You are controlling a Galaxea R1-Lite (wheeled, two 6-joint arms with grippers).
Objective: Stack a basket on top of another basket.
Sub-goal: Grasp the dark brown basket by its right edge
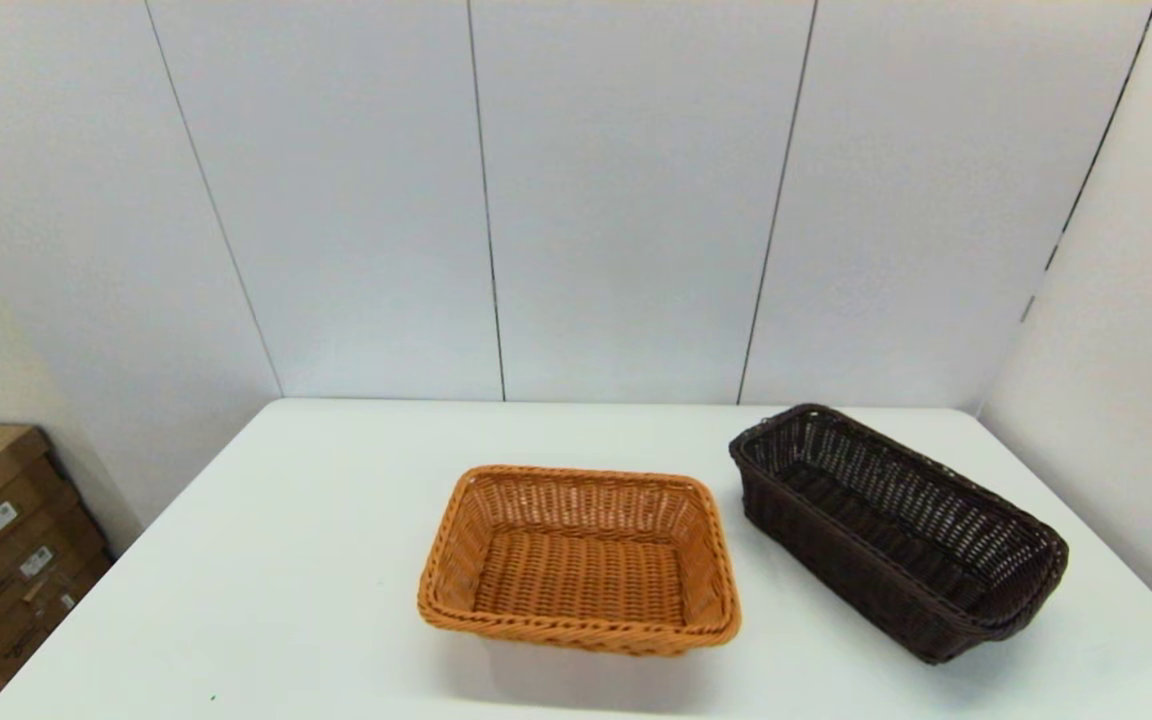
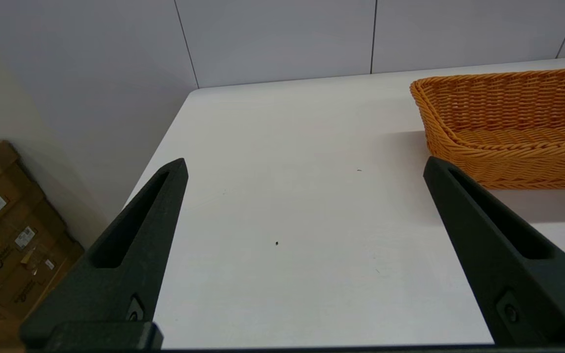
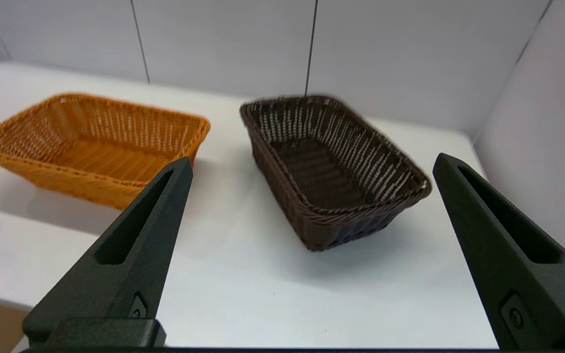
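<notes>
Nearest to the robot, both arms sit back from the work, out of the head view. The left gripper (image 2: 304,164) hangs above the left part of the white table (image 1: 316,560), its two black fingers (image 2: 135,230) spread wide with nothing between them but bare tabletop. The right gripper (image 3: 312,162) is likewise released, its fingers (image 3: 488,230) splayed apart and empty, held above the near edge of the table on the right side and aimed toward the baskets.

Farther in, the orange-tan wicker basket (image 1: 581,560) stands upright near the middle of the table, shallow, with flared sides and a braided rim. Its inside is bare. The left wrist view catches one end of it (image 2: 508,127) beyond that gripper's right finger, and the right wrist view shows it (image 3: 91,142) off to one side of the dark one.

Just beside it to the right, apart and not touching, the dark brown wicker basket (image 1: 896,530) rests upright on the table, longer and deeper, with open-weave walls. It lies at a slant, one short end toward the rear and the other toward the right edge. In the right wrist view it (image 3: 331,166) appears between that gripper's fingers, farther off, also with nothing in it.

Behind the table stand pale wall panels (image 1: 626,200). Beyond the left edge, stacked cardboard boxes (image 1: 6,550) sit on the floor.
</notes>
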